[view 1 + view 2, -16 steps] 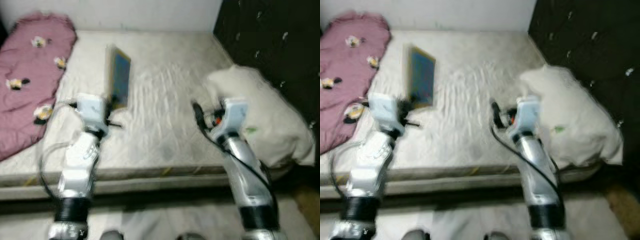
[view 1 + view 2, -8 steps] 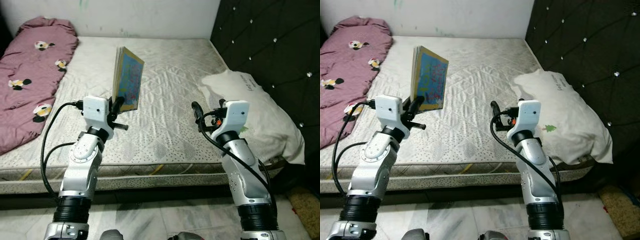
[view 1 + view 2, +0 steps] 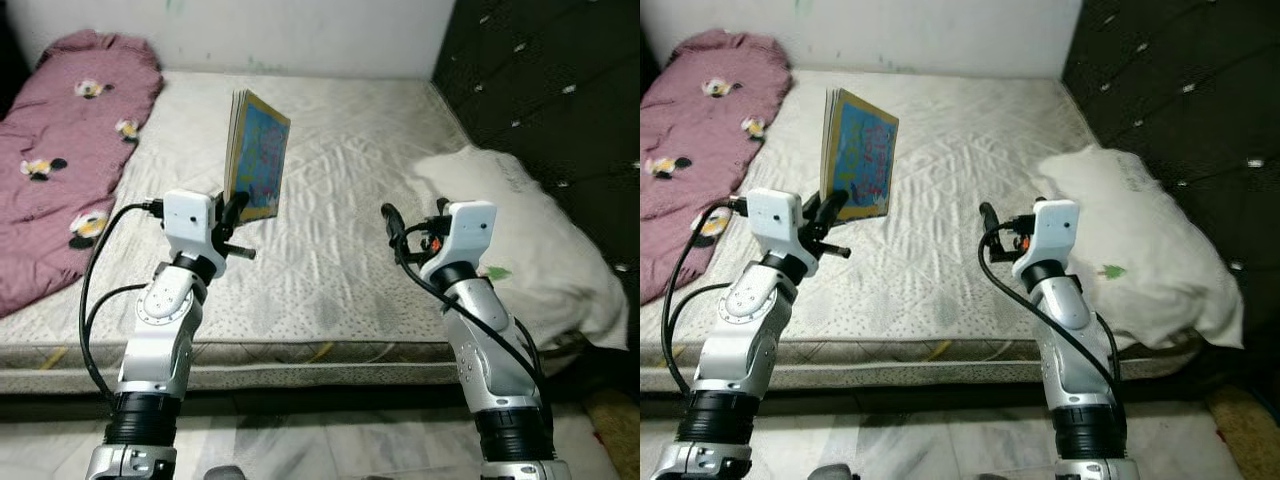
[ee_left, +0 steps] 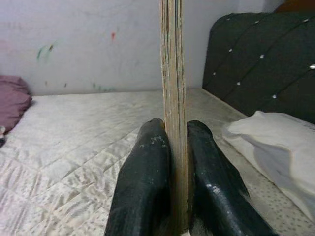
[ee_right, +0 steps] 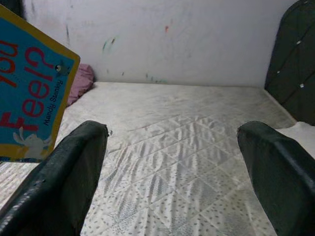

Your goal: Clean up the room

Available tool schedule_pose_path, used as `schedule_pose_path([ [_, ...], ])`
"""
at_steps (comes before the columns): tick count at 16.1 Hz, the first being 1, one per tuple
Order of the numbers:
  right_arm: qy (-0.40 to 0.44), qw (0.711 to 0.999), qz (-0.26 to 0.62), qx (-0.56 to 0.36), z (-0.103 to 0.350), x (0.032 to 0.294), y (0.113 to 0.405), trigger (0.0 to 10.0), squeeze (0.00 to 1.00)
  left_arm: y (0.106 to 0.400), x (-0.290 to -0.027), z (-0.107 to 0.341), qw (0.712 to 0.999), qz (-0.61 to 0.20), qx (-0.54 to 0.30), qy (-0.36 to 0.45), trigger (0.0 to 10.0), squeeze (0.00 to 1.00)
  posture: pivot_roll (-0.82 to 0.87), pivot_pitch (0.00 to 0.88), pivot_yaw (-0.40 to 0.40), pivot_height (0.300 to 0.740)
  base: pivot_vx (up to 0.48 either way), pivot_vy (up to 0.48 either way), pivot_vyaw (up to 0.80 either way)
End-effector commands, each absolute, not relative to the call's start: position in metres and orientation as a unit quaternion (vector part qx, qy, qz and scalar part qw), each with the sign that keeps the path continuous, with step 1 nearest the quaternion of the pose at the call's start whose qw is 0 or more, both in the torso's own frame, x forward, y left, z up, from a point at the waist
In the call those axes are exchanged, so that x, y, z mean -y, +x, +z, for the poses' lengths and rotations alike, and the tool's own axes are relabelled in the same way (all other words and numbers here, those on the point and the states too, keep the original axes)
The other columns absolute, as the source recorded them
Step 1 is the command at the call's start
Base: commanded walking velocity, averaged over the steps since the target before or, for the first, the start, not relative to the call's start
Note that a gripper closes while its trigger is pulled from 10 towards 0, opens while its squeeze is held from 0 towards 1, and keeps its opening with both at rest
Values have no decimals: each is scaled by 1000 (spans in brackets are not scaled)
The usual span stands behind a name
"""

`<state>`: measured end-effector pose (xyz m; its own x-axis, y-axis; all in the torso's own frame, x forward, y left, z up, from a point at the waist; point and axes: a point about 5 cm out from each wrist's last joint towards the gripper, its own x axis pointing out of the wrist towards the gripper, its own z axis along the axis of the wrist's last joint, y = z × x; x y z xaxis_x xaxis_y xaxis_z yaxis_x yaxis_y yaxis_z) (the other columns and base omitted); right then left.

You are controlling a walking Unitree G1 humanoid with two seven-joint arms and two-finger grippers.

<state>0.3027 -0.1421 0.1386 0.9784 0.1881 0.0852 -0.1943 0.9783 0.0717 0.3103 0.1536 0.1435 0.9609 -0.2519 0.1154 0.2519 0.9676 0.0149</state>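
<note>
We see a thin blue picture book with a yellow border (image 3: 256, 157) held upright above the quilted white mattress (image 3: 330, 200), its cover facing the robot's right. Our left gripper (image 4: 172, 147) pinches the book's lower edge, one black finger (image 4: 142, 182) pressed against each side of the pages. The book stands over the left half of the bed, clear of the mattress surface. Our right gripper (image 5: 172, 162) hovers over the mattress with its fingers spread wide and nothing between them. Just beside the right arm lies a white pillow (image 3: 530, 240), resting against the dark tufted headboard (image 3: 560, 80). At the far left edge of the bed lies a crumpled mauve blanket with flower patches (image 3: 60, 150).
</note>
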Motion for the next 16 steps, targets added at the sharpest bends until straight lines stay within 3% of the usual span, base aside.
schedule_pose_path([
  [1, 36, 994, 93, 45, 141, 144, 303, 10000, 0, 311, -152, 158, 987, -130, 90, 3, 10000, 0, -25, 0, -45, 740, 285, 0, 0],
  [12, 12, 998, 57, 24, 122, 161, 294, 10000, 0, 292, -160, 133, 992, -117, 53, 7, 10000, 0, -24, 0, -44, 740, 283, 0, 0],
  [16, 3, 1000, 5, 19, 118, 174, 285, 10000, 0, 281, -163, 128, 994, -101, 43, 8, 10000, 0, -16, 0, -45, 740, 287, 0, 0],
])
